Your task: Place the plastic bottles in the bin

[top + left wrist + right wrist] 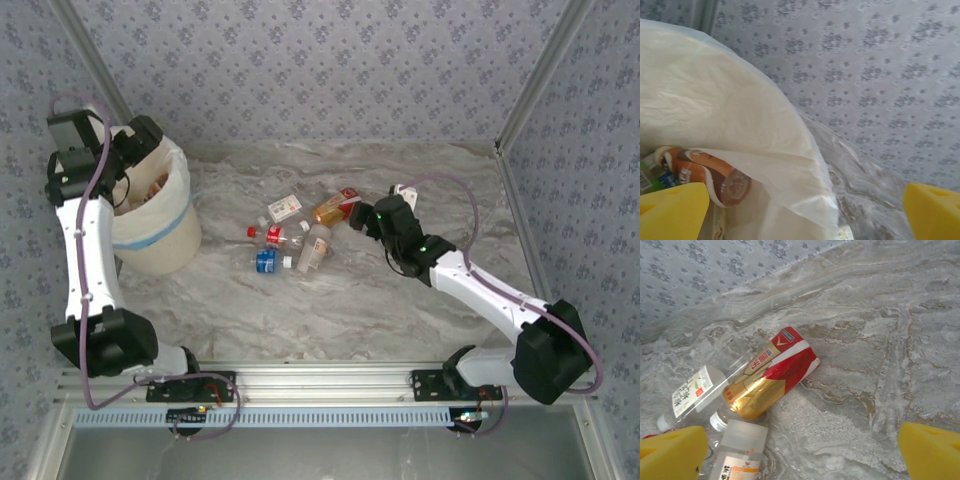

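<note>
From above: left gripper (133, 165) over the bin (165, 245); plastic bottles (295, 238) scattered right of the bin, right gripper (360, 217) at their far side. Left wrist: jaws spread wide, a brown-labelled bottle (715, 177) lying inside the bin. Right wrist: jaws spread wide above a red-gold bottle (767, 380).

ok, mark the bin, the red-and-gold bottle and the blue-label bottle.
bin (165, 250): top external view, lower outer wall.
red-and-gold bottle (767, 377): right wrist view, middle of its label.
blue-label bottle (266, 261): top external view, on the blue label.
</note>
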You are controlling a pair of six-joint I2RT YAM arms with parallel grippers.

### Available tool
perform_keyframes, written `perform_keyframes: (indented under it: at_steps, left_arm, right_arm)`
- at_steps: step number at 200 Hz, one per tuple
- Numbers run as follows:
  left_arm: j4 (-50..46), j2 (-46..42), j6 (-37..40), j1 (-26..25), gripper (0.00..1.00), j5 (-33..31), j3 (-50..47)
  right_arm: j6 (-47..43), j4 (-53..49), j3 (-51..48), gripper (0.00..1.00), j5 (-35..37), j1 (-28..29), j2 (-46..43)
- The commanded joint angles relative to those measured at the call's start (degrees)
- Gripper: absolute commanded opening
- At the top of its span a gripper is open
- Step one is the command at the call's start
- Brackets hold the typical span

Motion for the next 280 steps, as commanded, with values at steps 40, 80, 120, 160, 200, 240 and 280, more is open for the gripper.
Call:
perform_keyframes:
  at_steps: [40,80,120,160,200,240,280]
  left_arm:
    - [10.8,-11.4,-5.7,0.0,0.99,9.2,-11.3]
    - [11.7,-17.3,-7.6,-0.1,1.00,10.3,-17.5]
    - [9.8,-21.5,-7.0,0.0,0.99,10.1,-21.3]
    - [6.4,-24.1,-5.0,0.0,1.00,7.5,-22.5]
    - [4.8,-25.1,-4.2,0.1,0.99,6.7,-22.6]
    - [3.6,-25.2,-3.5,0.1,0.99,6.4,-22.8]
    - [1.8,-25.6,-1.9,0.1,1.00,5.4,-22.3]
  right_arm:
    - [-7.3,-4.3,8.1,1.00,-9.0,-4.3,6.2]
    - [-30.5,-10.8,18.9,1.00,-22.0,-8.8,13.8]
    - [-62.9,-25.5,33.0,1.00,-37.2,-11.8,25.9]
    - [-87.1,-41.4,48.2,0.98,-42.3,-13.8,39.4]
    - [-98.1,-43.8,58.1,0.97,-38.2,-14.1,48.4]
    - [-105.8,-44.5,65.4,0.97,-37.4,-13.6,55.8]
    - [-110.7,-43.3,68.0,0.97,-34.6,-12.8,61.3]
